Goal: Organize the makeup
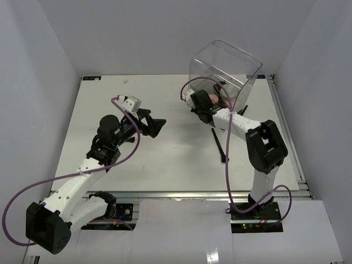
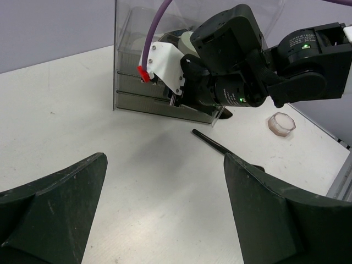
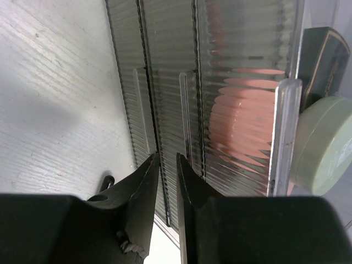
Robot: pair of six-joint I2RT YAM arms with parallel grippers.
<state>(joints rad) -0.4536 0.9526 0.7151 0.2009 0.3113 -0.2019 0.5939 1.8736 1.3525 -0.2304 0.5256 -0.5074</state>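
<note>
While the left gripper (image 2: 165,160) hangs spread wide, the right gripper (image 3: 166,159) stands barely parted just before the tall clear ribbed plastic drawer box (image 3: 165,77).

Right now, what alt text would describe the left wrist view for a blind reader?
The left gripper, wide open, frames a white table; beyond, the right arm reaches a clear drawer box, with a black makeup brush and pink compact beside it.
</note>
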